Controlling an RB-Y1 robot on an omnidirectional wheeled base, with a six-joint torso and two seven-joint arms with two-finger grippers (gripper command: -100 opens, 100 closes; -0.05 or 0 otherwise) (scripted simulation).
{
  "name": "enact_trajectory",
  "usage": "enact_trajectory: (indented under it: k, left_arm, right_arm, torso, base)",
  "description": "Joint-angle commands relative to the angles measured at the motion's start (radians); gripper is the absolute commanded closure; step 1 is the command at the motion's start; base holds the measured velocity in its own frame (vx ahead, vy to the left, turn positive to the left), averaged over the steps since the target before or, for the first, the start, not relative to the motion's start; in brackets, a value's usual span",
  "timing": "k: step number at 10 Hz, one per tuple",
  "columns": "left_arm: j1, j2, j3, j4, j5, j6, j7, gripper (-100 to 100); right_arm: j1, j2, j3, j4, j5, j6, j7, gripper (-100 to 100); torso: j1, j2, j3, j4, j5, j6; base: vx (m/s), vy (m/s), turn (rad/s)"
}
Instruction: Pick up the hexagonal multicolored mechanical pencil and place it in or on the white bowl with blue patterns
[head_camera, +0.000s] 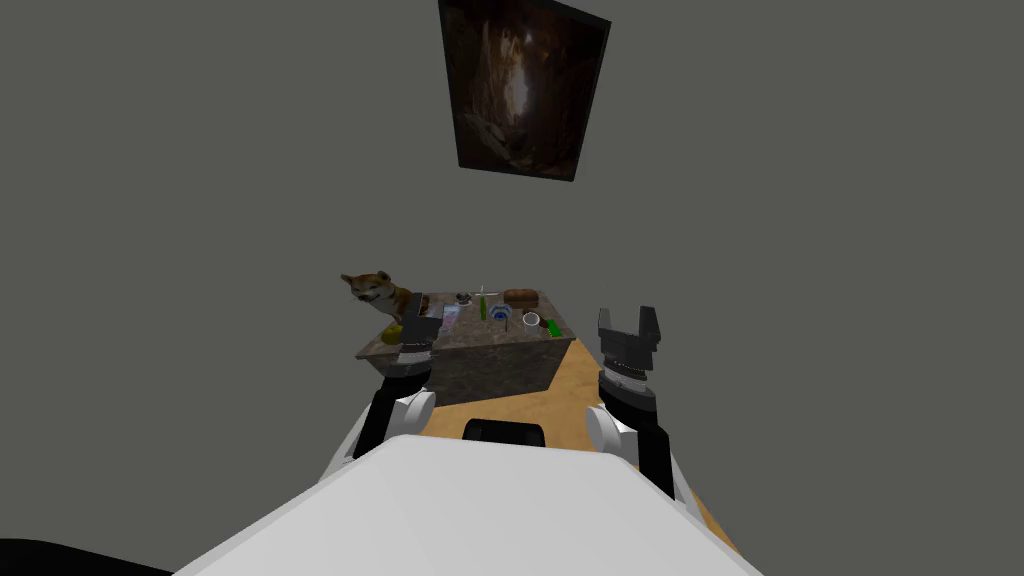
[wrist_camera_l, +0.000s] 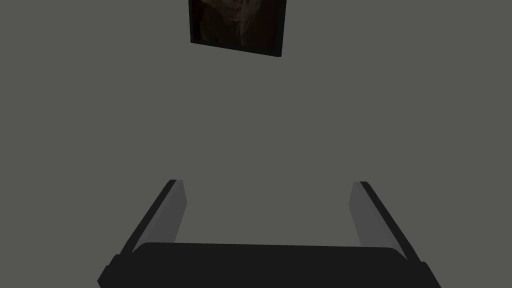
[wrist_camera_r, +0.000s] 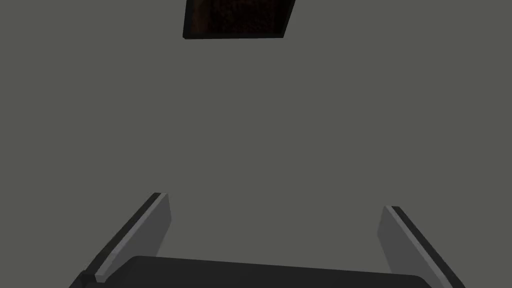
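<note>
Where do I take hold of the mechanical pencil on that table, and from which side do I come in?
The mechanical pencil seems to be the thin pale stick lying flat near the far edge of the table, beyond the white and blue bowl; it is too small to be sure. Grip mid-shaft, coming straight down, fingers across its length. The left tool is open.

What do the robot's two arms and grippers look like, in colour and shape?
Each arm has a black forearm and a rounded white joint beside the chest. A ribbed grey ring leads to a dark box. The left gripper and the right gripper look alike. The fingers are thin, flat, light grey blades with dark outer edges.
</note>
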Motion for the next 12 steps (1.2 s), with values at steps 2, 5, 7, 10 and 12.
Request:
enact_trajectory:
  k: [2, 5, 7, 10, 12]
  left_arm:
    - [-0.005, 0.048, -0.011, 0.021, 0.020, 0.006, 0.018, -100]
    - [-0.022, 0.098, -0.046, 0.079, 0.079, 0.026, 0.067, -100]
    - [-0.032, 0.111, -0.065, 0.109, 0.109, 0.037, 0.093, -100]
    - [-0.053, 0.133, -0.106, 0.177, 0.180, 0.060, 0.154, -100]
    - [-0.063, 0.143, -0.125, 0.213, 0.220, 0.072, 0.190, -100]
  right_arm:
    - [0.000, 0.000, 0.000, 0.000, 0.000, 0.000, 0.000, 0]
    - [0.000, 0.000, 0.000, 0.000, 0.000, 0.000, 0.000, 0]
    - [0.000, 0.000, 0.000, 0.000, 0.000, 0.000, 0.000, 0]
    - [0.000, 0.000, 0.000, 0.000, 0.000, 0.000, 0.000, 0]
    - [0.000, 0.000, 0.000, 0.000, 0.000, 0.000, 0.000, 0]
  torso:
    - [-0.001, 0.000, 0.000, 0.000, 0.000, 0.000]
    - [-0.005, 0.001, 0.001, 0.000, -0.001, 0.000]
    - [-0.004, 0.002, 0.001, 0.000, -0.001, 0.000]
    - [-0.005, 0.002, 0.001, 0.000, -0.001, 0.000]
    - [-0.005, 0.001, 0.000, 0.000, -0.001, 0.000]
  base:
    - [-0.006, -0.023, -0.011]
    - [-0.022, -0.069, -0.027]
    - [-0.024, -0.058, -0.022]
    - [-0.023, -0.077, -0.031]
    - [-0.002, -0.063, -0.020]
